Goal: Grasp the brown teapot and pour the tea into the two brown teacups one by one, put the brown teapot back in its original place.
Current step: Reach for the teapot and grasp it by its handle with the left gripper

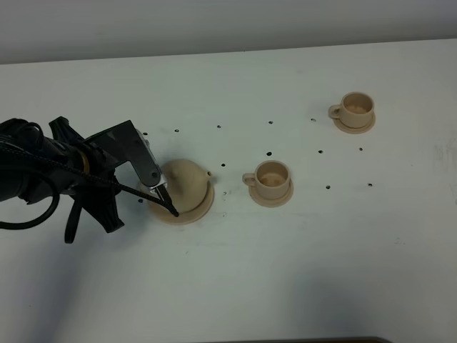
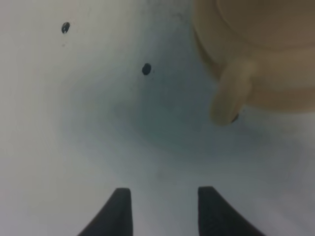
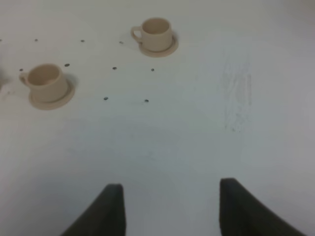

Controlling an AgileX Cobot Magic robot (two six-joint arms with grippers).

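Light: bright, even, diffuse over the white worktop [image 1: 307,264].
Shadows: soft, faint beside the teacups [image 1: 273,180]; broad grey shade in the left wrist view.
Focus: high view fairly sharp; teapot [image 2: 261,44] blurred in close-up; fingers [image 2: 120,214] dark, soft-edged.
Tone: lower part of the high view slightly greyer.

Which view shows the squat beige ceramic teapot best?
Exterior high: nearly the whole beige ceramic teapot on its flat round saucer, left pincer covering one side. Left wrist: blurred handle and body only. Right wrist: nothing.
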